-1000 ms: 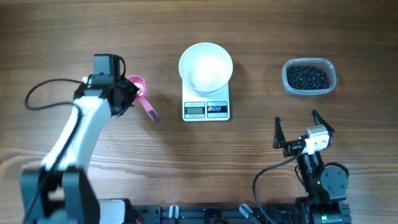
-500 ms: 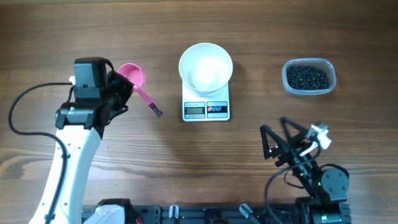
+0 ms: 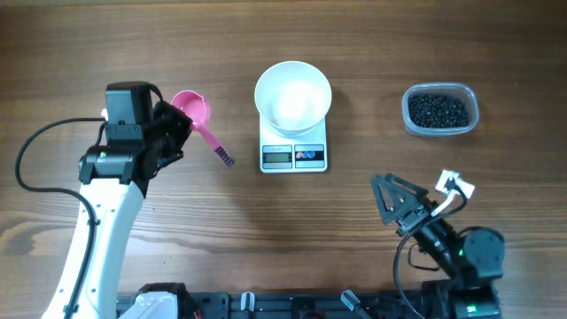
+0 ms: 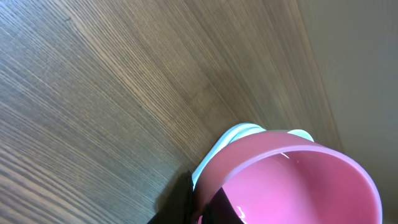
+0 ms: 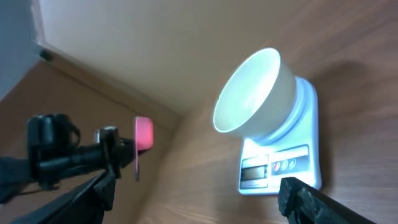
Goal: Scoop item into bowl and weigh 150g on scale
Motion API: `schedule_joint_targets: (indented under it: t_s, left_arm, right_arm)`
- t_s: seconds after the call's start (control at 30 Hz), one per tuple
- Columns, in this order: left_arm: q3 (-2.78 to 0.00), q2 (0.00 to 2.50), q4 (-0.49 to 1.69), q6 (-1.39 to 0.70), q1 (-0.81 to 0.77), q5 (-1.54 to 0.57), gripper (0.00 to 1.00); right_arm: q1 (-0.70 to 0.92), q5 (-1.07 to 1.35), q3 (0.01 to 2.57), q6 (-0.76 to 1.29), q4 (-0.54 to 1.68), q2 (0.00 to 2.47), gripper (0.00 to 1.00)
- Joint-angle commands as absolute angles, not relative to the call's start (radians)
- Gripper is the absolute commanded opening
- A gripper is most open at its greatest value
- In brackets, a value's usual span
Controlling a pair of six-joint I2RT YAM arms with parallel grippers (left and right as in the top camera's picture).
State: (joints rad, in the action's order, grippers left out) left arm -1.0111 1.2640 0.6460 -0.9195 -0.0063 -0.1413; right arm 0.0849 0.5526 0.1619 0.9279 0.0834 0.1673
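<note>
Overhead view of a wooden table [image 3: 354, 35] w/ two robot arms. The item, tiny round black beads [image 3: 438, 110], lies in a clear plastic tub [image 3: 408, 121] at the far right of the table.

Well left of the tub, at centre, a round white bowl [image 3: 293, 96] sits on the far half of a small white scale [image 3: 293, 157]. Bowl's inside shows plain white. The scale's grey display & three small buttons face the near edge; digits too small to read.

Further left is a pink scoop [image 3: 191, 107]. Its cup is at the far end & its thin handle angles near & right toward the scale, the dark tip apart from it.

The left gripper [image 3: 175, 130] is black, on a white arm coming up from the near left corner. It is clamped tight on the scoop at the cup's left side. Left wrist cam: the pink cup fills the lower right of the view, close up, wood grain behind.

The right gripper [image 3: 388, 198] is at the near right, turned on its side. Its fingers are spread wide apart w/ nothing between them. Right wrist cam looks across the table at the bowl & scale, w/ the left arm & scoop beyond.
</note>
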Motion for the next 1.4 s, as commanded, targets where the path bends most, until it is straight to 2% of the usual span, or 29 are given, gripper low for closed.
schedule_joint_targets:
  t_s: [0.0, 0.13, 0.3, 0.43, 0.57, 0.9, 1.17, 1.37]
  left_arm:
    - [-1.015, 1.251, 0.645, -0.929, -0.004, -0.202, 0.04]
    - [-1.015, 1.251, 0.648, -0.958, -0.005, -0.255, 0.04]
    - [-1.015, 1.251, 0.669, -1.1, -0.018, -0.285, 0.04]
    - [-1.015, 1.251, 0.674, -1.226, -0.083, -0.28, 0.04]
    - [-1.015, 1.251, 0.673, -1.399, -0.191, -0.228, 0.04]
    - [-1.015, 1.251, 0.64, -1.775, -0.533, 0.115, 0.04]
    - [-1.015, 1.251, 0.633, -1.816, -0.574, 0.113, 0.04]
    - [-1.015, 1.251, 0.635, -1.811, -0.574, 0.075, 0.04]
  right_arm:
    - [0.091, 0.516, 0.38, 0.69, 0.247, 0.351, 0.89]
    - [0.091, 0.565, 0.543, 0.632, 0.413, 0.572, 0.89]
    - [0.091, 0.789, 0.563, 0.735, 0.32, 0.758, 0.87]
    - [0.104, 0.868, 0.563, 0.731, 0.273, 0.848, 0.8]
    - [0.178, 0.892, 0.562, 0.712, 0.191, 0.876, 0.77]
    - [0.46, 0.649, 0.562, 0.732, 0.046, 0.877, 0.71]
    - [0.545, 0.469, 0.562, 0.766, 0.006, 0.888, 0.67]
    - [0.546, 0.464, 0.562, 0.765, -0.079, 0.941, 0.6]
